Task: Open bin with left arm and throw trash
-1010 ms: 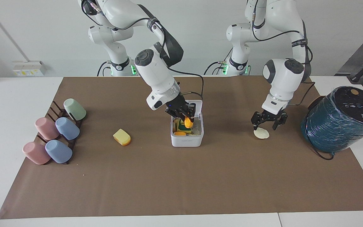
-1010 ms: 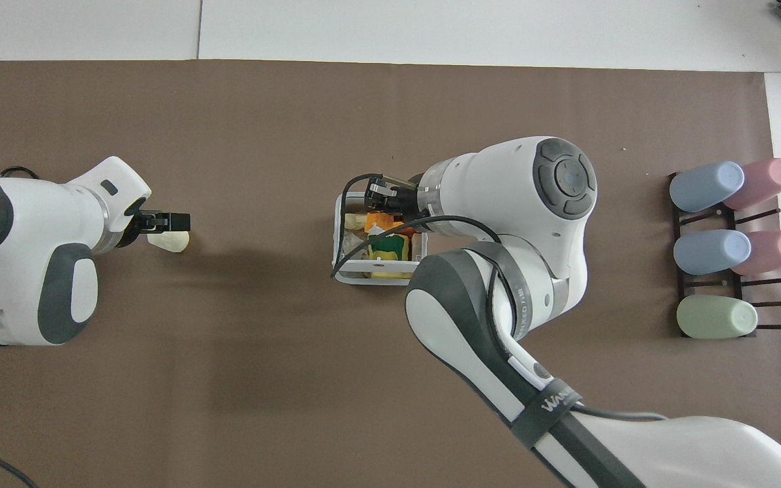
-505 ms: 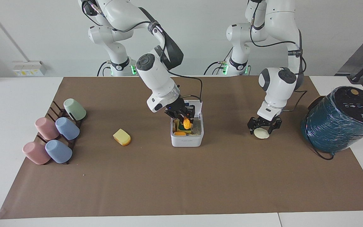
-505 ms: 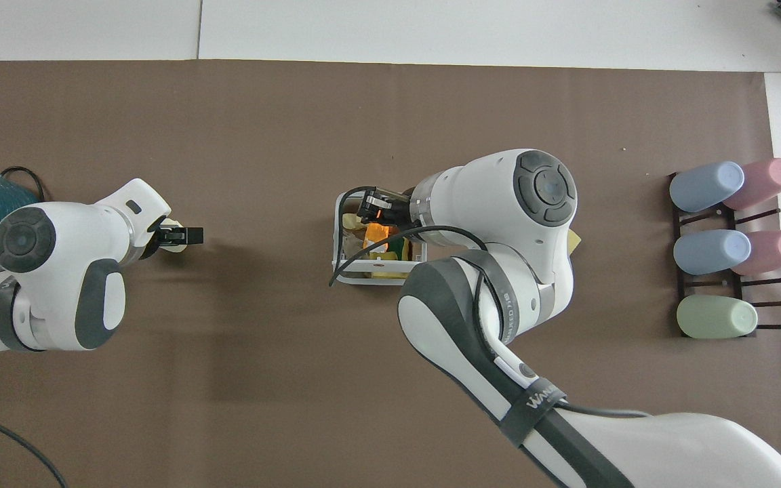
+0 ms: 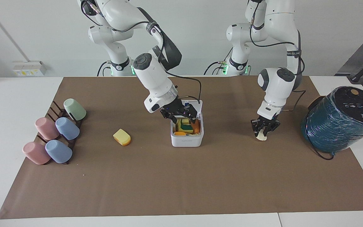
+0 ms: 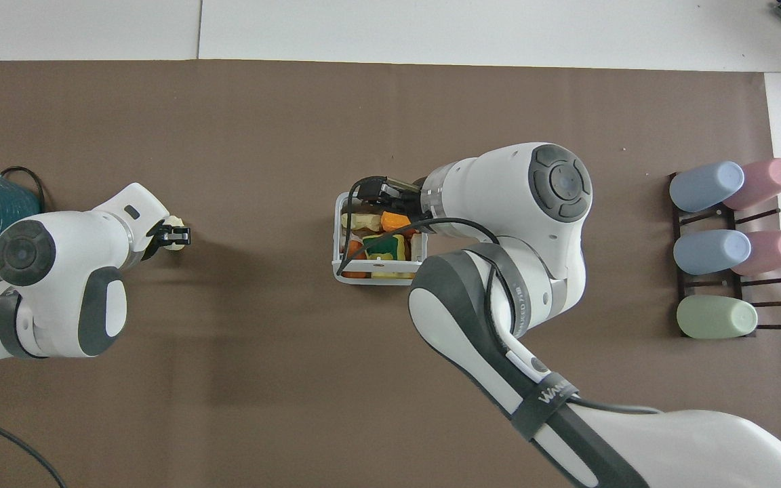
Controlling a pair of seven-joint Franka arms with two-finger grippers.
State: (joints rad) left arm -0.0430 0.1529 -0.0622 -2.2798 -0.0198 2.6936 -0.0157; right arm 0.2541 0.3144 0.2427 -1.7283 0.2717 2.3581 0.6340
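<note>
Your left gripper point(image 5: 264, 130) is clamped on the pale cream oval scrap point(image 5: 261, 136); the small white square bin point(image 5: 187, 138) lies toward the right arm's end, under the right gripper point(image 5: 181, 116), whose fingers stand apart.

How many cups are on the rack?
5, all on the rack at the right arm's end: green cup nearest the robots, then a pink and blue pair, then another pink and blue pair.
</note>
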